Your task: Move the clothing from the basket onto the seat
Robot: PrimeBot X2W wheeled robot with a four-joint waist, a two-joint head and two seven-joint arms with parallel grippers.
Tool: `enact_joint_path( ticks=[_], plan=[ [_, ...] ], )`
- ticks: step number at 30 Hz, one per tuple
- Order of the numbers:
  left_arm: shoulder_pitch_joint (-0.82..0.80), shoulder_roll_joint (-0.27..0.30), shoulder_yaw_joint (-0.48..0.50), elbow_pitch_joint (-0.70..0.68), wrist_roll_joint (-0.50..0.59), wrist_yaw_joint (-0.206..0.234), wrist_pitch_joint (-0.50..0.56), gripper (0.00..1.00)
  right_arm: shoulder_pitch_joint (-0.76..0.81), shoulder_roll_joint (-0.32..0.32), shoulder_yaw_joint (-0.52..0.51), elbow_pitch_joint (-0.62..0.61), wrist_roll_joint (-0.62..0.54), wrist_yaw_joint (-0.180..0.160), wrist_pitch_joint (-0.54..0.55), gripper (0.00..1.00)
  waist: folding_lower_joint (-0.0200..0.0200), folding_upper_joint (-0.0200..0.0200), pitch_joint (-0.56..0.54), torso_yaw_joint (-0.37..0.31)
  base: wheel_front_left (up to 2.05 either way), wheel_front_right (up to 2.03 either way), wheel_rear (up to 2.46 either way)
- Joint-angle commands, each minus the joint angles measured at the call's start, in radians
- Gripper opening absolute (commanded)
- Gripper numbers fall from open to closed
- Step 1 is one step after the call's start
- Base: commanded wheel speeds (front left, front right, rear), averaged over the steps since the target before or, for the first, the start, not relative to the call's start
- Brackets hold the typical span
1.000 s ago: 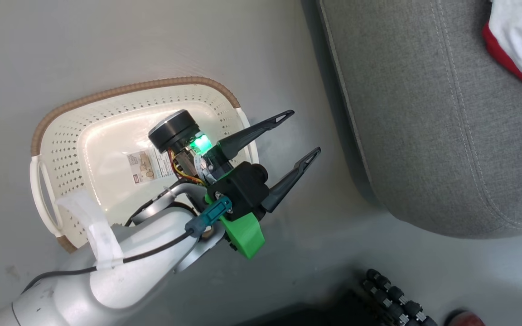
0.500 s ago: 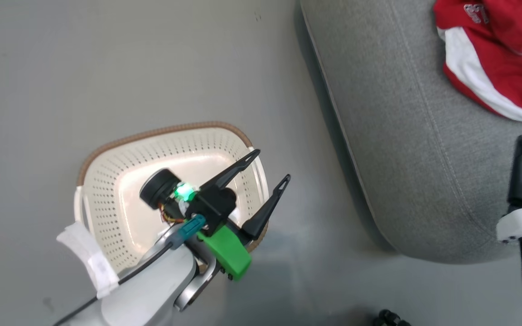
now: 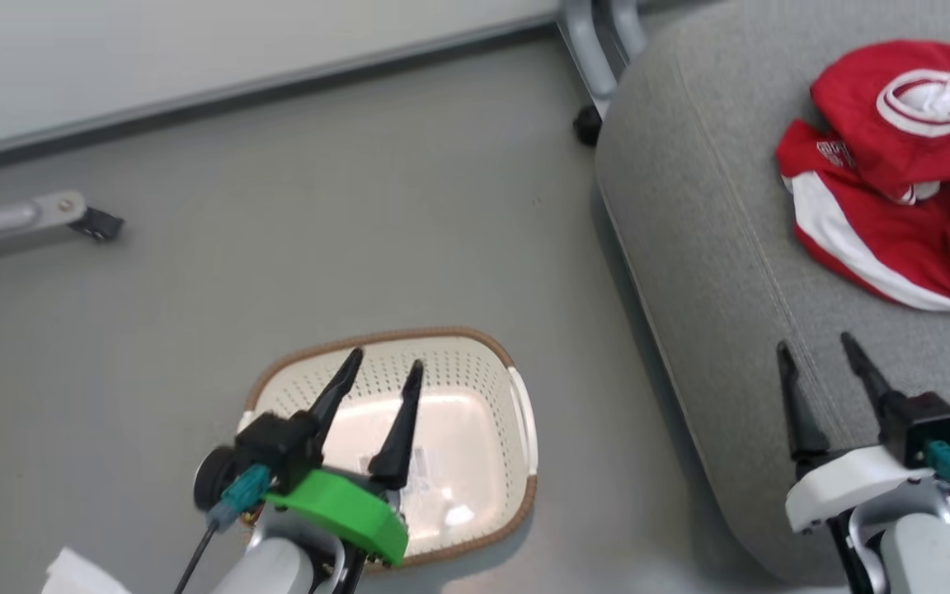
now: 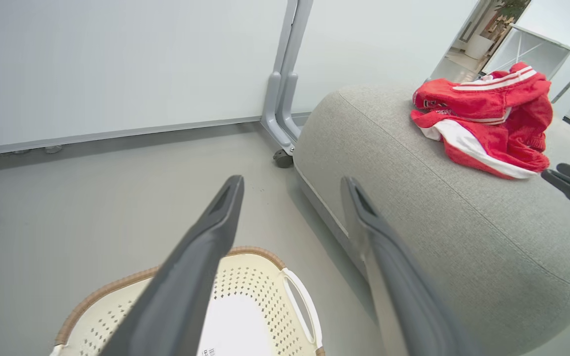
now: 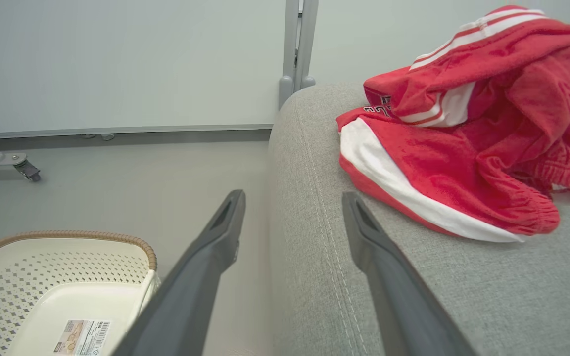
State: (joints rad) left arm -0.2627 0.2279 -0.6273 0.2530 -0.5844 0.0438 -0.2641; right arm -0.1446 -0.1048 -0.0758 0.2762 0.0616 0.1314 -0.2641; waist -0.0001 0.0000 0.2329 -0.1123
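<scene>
Right gripper point(image 3: 815, 341) is hovering at the lower right of the head view. Its two dark fingers are standing spread apart and gripping nothing, with the tips pointing up the frame over the near edge of the seat point(image 3: 714, 247). Left gripper point(image 3: 388, 357) is hanging at the lower middle, likewise released and empty. Its fingers are reaching over the basket point(image 3: 467, 375), which is sitting on the floor point(image 3: 277, 206) just left of the seat.

The clothing point(image 3: 895, 206) is lying in a crumpled heap on top of the seat, at the upper right of the head view. The basket is carrying nothing but a paper label point(image 5: 82, 336) on its bottom, so the transfer is looking finished, as far as I can judge.

From the right gripper the clothing is lying up the frame and slightly to the right, with bare grey upholstery showing between it and the fingertips. From the left gripper it is lying well apart, towards the upper right, beyond the strip of floor and the seat's edge. That is making the right arm the nearer one. The garment's broad white stripe is running from upper left to lower right, roughly crosswise to the right gripper's fingers. If the heap is needing a nudge further onto the seat, a short forward reach by the right arm is looking sufficient; otherwise both arms are looking free to draw clear.
</scene>
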Motion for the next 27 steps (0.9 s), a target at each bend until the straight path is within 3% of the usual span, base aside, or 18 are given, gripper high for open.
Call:
enact_joint_path(
  ticks=[1, 8, 14, 27],
  plan=[
    [0.054, -0.009, 0.033, 0.006, 0.021, 0.006, 0.0, 1.0, 0.027, 0.002, 0.017, 0.005, 0.007, -0.001, 0.0, 1.0, 0.0001, 0.0, -0.149, 0.106, 0.0, 0.0, 0.0],
    [0.212, -0.062, 0.254, 0.025, 0.098, -0.014, 0.0, 1.0, 0.067, 0.011, 0.113, 0.023, 0.018, -0.001, 0.0, 1.0, 0.0001, 0.0, -0.24, 0.138, 0.0, 0.0, 0.0],
    [0.296, -0.112, 0.418, -0.022, 0.192, -0.038, 0.0, 1.0, 0.087, 0.02, 0.138, 0.015, 0.027, -0.001, 0.0, 1.0, 0.0001, 0.0, -0.294, 0.141, 0.0, 0.0, 0.0],
    [0.432, -0.169, 0.556, -0.099, 0.37, -0.1, 0.0, 1.0, 0.182, 0.034, 0.154, -0.062, 0.04, -0.001, 0.0, 1.0, 0.0001, 0.0, -0.389, 0.115, 0.0, 0.0, 0.0]
  ],
)
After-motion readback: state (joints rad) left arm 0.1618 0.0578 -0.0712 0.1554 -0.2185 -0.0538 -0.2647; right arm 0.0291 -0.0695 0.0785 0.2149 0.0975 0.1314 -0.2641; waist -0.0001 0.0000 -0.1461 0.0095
